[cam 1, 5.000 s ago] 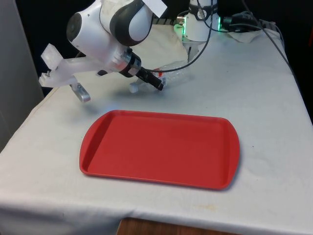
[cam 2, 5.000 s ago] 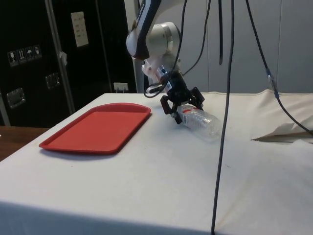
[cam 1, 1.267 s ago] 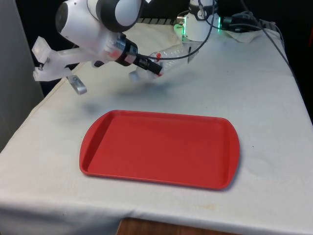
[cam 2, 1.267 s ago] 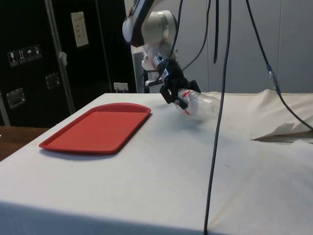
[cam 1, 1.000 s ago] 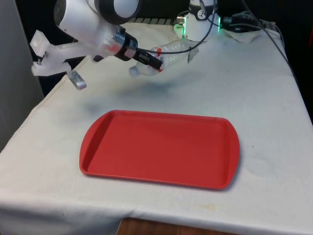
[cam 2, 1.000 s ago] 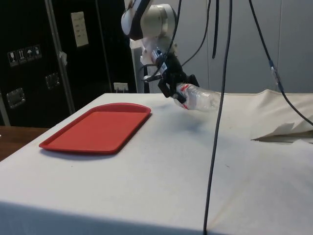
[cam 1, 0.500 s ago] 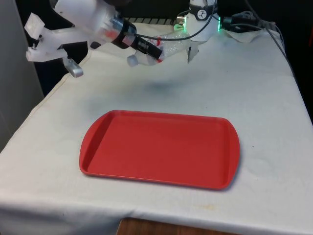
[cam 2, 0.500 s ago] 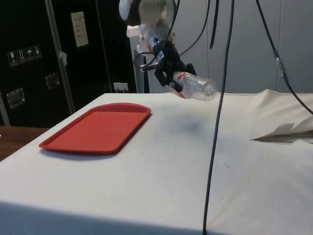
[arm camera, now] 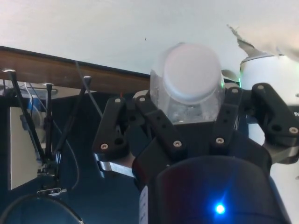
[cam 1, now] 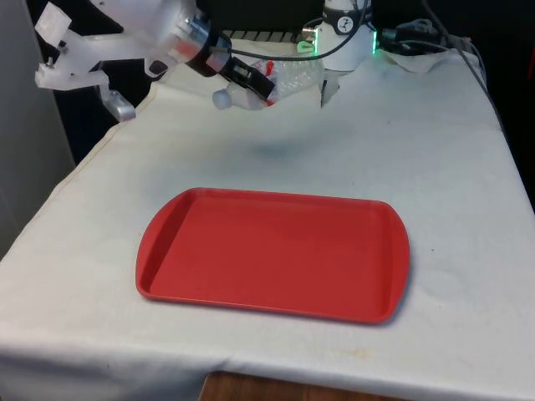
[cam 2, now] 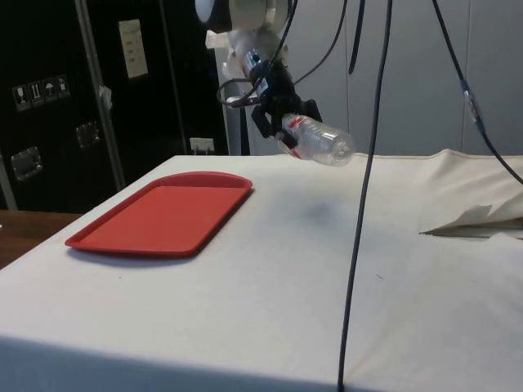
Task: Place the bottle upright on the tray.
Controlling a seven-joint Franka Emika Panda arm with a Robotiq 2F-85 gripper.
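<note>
Right now my gripper (cam 2: 288,129) is clamped on the clear plastic bottle (cam 2: 317,142) near the middle of its body, with a finger (arm camera: 157,122) pressed against each side. I hold it high above the white cloth (cam 1: 435,159), well clear of the table, and it lies close to horizontal; in the side view the body slopes a little downward away from my grip. Its red label band (cam 2: 296,124) sits right next to my fingers. The red tray (cam 1: 272,254) lies flat on the table nearer the front edge, well apart from the bottle and not beneath it.

As I judge it, the carry is under way and the turning upright has yet to be done. The risk lies in the grip itself: I hold a smooth, thin-walled bottle near its middle, and its long body could swing or slip between my fingers as I rotate it. If I release it while it is tilted, or above the tray's raised rim (cam 1: 393,242), it will likely topple and roll. A black cable (cam 2: 365,163) hangs nearby in the side view; I cannot tell how close it is to my path
</note>
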